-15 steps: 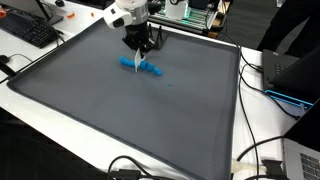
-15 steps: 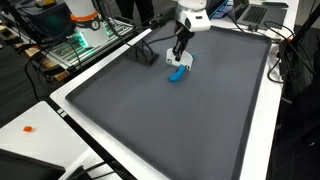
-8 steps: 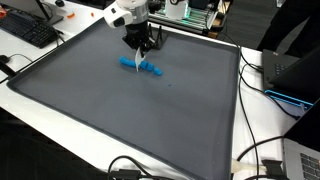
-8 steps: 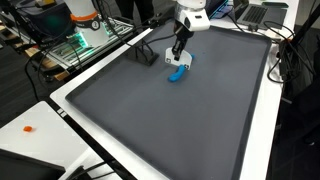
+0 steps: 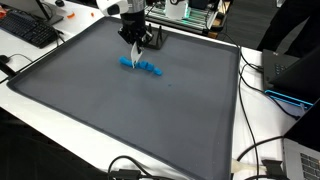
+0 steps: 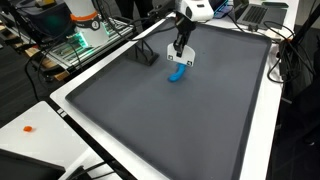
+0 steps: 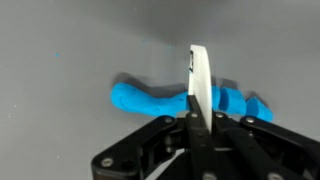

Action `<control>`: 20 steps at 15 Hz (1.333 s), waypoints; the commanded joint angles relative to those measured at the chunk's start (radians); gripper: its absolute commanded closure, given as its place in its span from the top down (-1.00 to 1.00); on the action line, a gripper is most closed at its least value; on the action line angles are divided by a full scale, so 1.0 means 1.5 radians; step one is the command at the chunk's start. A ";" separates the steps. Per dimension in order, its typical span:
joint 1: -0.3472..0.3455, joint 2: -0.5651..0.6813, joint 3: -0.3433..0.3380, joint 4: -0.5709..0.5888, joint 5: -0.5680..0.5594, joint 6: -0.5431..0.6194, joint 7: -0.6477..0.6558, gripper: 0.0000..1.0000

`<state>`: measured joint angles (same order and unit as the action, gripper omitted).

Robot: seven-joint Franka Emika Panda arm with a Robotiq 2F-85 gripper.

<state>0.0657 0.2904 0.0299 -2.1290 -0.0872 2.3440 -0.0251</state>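
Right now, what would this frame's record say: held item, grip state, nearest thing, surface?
held: thin white piece, upright, seen edge-on in the wrist view
grip: gripper, fingers closed on the piece
nearest: blue bumpy object, lying flat under the piece; contact cannot be told
surface: dark grey mat
around: keyboard off the mat's corner

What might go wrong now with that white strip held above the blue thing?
1. The gripper seems to pinch the thin white strip near its middle; it might slip or twist.
2. The strip hangs right above the blue piece on the grey mat; a drop or low move could knock the piece aside.
3. In the wrist view the strip hides part of the blue piece, so aiming may be harder.
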 commanded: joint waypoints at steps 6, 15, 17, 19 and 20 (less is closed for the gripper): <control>-0.009 -0.012 -0.018 0.002 -0.038 0.001 0.002 -0.98; -0.012 0.019 -0.025 0.017 -0.047 0.031 0.001 -0.98; -0.012 0.027 -0.026 0.021 -0.049 0.041 -0.001 -0.98; -0.013 0.037 -0.026 0.024 -0.046 0.048 -0.002 -0.98; -0.013 0.040 -0.027 0.025 -0.047 0.050 -0.002 -0.98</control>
<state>0.0527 0.3274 -0.0073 -2.0982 -0.1348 2.3953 -0.0251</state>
